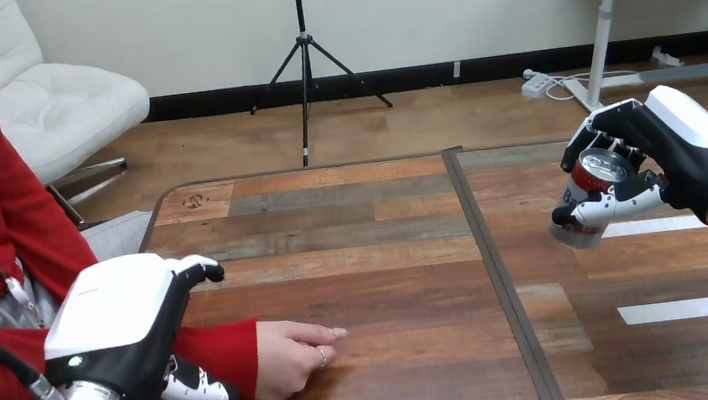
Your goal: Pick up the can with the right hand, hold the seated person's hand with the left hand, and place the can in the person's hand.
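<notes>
While the right robot hand (662,160) is gripping the can (597,175) clear of the desk (387,257), at about three o'clock in the head view, the pick-up part of the task is looking done. Its fingers are wrapping over the can's top and far side and its thumb is crossing the near side, so the can is hanging tilted, its top leaning toward one o'clock.

The left robot hand (127,321) is sitting at about eight o'clock, arching over the person's wrist (222,361). Its fingers are curling down on the far side and its thumb is tucking against the red sleeve on the near side. I am judging that as not yet a hold on the wrist or on the hand itself.

The person's hand (292,356) is resting on the desk just toward three o'clock of that robot hand, fingers loosely curled, well apart from the can. What is remaining, by my reading, is closing the left robot hand into a hold, carrying the can toward nine o'clock and setting it in the person's hand, which is not yet showing an open palm.
</notes>
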You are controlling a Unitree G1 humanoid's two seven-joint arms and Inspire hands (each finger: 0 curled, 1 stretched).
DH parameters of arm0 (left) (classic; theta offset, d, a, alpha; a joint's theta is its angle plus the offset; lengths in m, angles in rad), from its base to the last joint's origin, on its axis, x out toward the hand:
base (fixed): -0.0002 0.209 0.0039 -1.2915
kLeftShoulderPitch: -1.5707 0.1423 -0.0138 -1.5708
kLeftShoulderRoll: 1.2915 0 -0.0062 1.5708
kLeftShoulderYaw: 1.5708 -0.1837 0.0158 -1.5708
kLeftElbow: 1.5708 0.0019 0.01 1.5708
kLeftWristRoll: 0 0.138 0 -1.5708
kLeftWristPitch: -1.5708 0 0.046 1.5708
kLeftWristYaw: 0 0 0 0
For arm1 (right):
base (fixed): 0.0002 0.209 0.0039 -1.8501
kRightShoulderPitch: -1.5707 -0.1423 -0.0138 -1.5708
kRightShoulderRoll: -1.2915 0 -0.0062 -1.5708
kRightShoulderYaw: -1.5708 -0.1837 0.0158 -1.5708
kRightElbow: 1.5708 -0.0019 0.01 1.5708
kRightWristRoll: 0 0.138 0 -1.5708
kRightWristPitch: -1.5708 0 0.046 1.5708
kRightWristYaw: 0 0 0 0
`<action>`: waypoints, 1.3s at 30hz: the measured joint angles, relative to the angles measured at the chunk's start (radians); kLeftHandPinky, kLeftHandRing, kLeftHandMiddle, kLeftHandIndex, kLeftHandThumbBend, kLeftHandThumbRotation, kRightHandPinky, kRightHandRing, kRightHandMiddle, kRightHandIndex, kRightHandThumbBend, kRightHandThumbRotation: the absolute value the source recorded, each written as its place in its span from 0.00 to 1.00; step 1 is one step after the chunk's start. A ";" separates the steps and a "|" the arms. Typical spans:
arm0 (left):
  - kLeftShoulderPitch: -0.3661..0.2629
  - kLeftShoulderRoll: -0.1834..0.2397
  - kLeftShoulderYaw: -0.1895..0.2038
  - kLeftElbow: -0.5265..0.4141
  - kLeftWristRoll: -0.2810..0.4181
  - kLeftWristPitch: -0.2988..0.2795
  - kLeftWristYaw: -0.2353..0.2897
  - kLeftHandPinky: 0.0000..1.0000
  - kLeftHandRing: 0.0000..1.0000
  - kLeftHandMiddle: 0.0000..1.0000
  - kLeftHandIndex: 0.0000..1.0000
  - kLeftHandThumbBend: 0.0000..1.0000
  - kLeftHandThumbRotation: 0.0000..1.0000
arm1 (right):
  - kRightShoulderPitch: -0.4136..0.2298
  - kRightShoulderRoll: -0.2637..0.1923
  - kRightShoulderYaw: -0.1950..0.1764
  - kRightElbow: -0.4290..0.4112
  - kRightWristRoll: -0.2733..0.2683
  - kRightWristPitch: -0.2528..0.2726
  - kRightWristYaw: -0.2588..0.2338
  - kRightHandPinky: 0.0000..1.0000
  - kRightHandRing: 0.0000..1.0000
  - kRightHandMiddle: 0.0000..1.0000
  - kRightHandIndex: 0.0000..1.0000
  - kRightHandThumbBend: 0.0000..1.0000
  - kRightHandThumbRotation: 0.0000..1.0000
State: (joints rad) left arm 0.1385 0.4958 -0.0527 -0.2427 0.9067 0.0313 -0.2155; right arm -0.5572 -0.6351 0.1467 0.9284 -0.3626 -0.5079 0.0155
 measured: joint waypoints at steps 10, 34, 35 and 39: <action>-0.036 0.039 -0.017 0.000 -0.020 0.038 -0.195 0.78 0.83 0.84 0.81 1.00 0.19 | 0.000 0.000 0.000 -0.008 0.004 0.005 0.008 0.40 0.40 0.46 0.49 0.71 0.00; -0.180 0.134 -0.115 0.061 -0.049 0.001 -0.409 0.83 0.85 0.85 0.82 1.00 0.15 | 0.000 0.000 -0.001 -0.019 0.006 0.005 0.014 0.41 0.40 0.47 0.49 0.71 0.00; -0.185 0.136 -0.121 0.068 -0.037 -0.002 -0.406 0.83 0.84 0.85 0.82 1.00 0.14 | 0.000 0.000 -0.001 -0.020 0.006 0.005 0.014 0.41 0.40 0.47 0.49 0.71 0.00; -0.199 0.140 -0.140 0.084 0.005 -0.008 -0.383 0.82 0.83 0.84 0.81 1.00 0.09 | 0.000 0.000 -0.001 -0.021 0.006 0.005 0.014 0.41 0.41 0.47 0.49 0.71 0.00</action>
State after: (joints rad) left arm -0.0603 0.6356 -0.1928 -0.1586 0.9114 0.0236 -0.5986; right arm -0.5568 -0.6353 0.1453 0.9070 -0.3562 -0.5029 0.0299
